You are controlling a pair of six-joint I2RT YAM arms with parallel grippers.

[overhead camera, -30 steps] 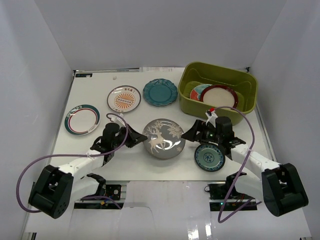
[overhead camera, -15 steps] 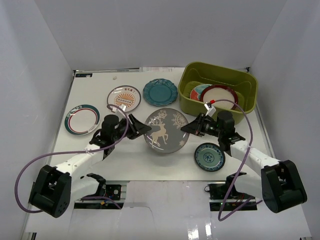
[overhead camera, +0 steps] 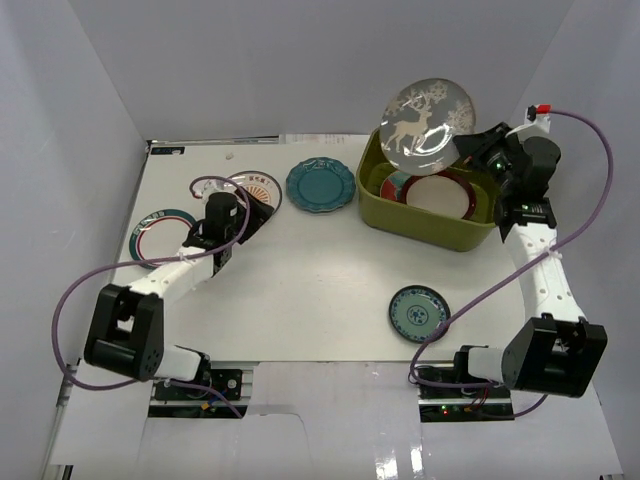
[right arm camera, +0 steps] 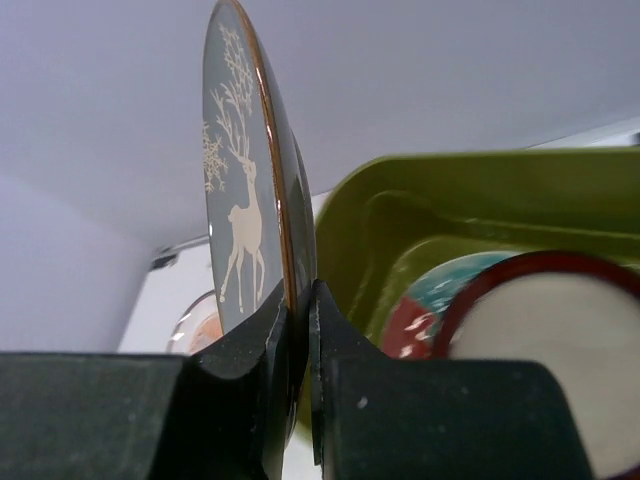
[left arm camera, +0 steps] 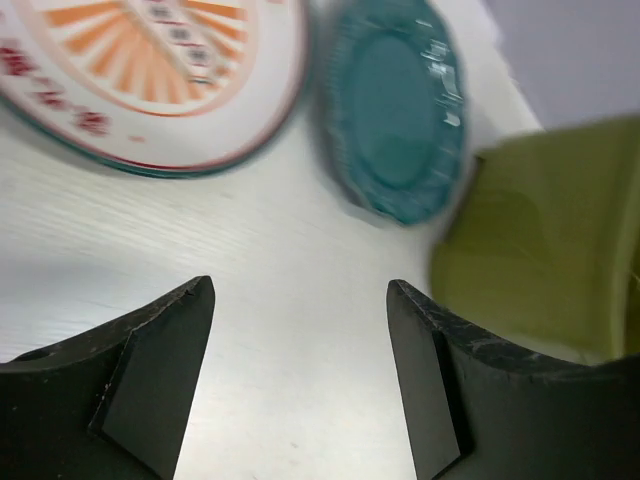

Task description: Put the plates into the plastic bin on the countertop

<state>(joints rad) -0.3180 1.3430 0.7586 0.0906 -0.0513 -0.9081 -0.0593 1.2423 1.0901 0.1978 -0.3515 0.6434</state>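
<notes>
My right tool (right arm camera: pixel 297 305) is clenched on the rim of the grey deer plate (overhead camera: pixel 428 122), holding it on edge above the plastic bin (overhead camera: pixel 425 228) at the counter's (overhead camera: pixel 320 270) far right corner (a dark-rimmed cream plate (overhead camera: pixel 437 195) already lies inside). Next, I judge: tip it flatter, lower, let go. My left tool (left arm camera: pixel 300 292) hangs released beside the orange sunburst plate (left arm camera: pixel 150 70), toward the far left corner.

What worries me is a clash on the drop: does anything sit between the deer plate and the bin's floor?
Yes: the dark-rimmed cream plate, lying on the red-teal plate, sits in the bin. Nothing else shows below the deer plate, pinched on edge by the right gripper.
</notes>
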